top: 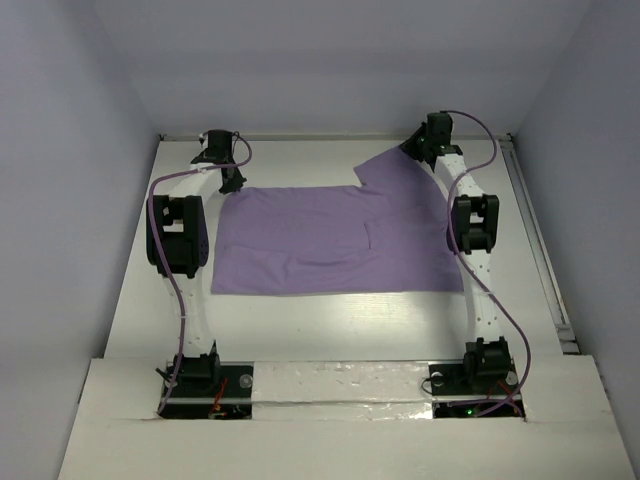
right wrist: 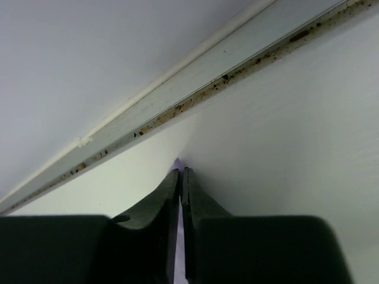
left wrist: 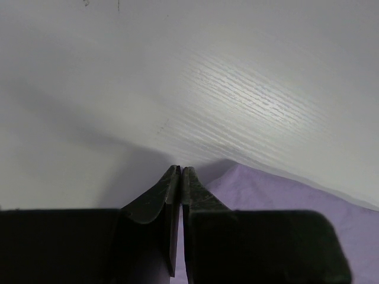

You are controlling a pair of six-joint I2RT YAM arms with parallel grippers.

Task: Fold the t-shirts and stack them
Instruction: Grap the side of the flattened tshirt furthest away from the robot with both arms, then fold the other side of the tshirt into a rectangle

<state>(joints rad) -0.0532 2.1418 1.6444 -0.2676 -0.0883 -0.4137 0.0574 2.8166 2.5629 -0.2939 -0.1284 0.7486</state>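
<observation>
Seemingly weightless, the lavender t-shirt [top: 330,240] lies spread on the tabletop [top: 330,330] between both arms: thin, limp cloth, probably best pinched at its far corners. Overhead, the whole garment shows; the right wrist view also reveals a purple sliver nipped in the clenched right claw [right wrist: 180,170]. The left claw [left wrist: 180,170] is clenched too, cloth just beside it; whether it holds any is unclear.

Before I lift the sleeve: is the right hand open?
No, the right hand has its fingers pressed together, a sliver of the purple t-shirt between them.
</observation>
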